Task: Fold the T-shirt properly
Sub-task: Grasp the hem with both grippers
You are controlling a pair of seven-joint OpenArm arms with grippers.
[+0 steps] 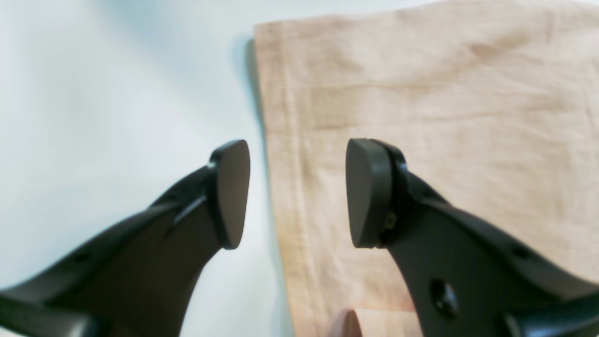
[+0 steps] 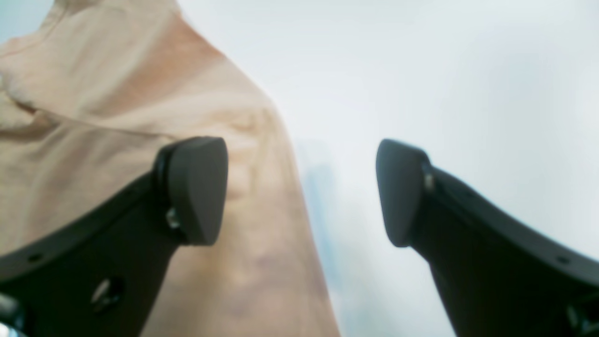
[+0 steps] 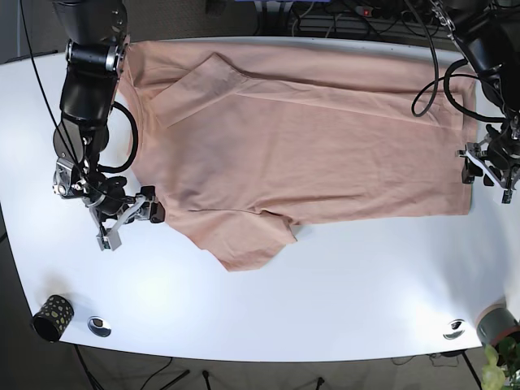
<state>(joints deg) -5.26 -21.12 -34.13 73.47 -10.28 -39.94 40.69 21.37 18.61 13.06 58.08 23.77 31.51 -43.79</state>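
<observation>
A peach T-shirt lies spread flat on the white table, with one sleeve folded over its top left part. In the left wrist view my left gripper is open and straddles the shirt's straight hem edge. In the base view it sits at the shirt's right end. In the right wrist view my right gripper is open, and the shirt's edge runs between its fingers. In the base view it is at the shirt's lower left edge. Neither gripper holds cloth.
A dark speckled cup and a small metal disc sit at the front left corner. Another disc and a grey pot are at the front right. Cables run along the back edge.
</observation>
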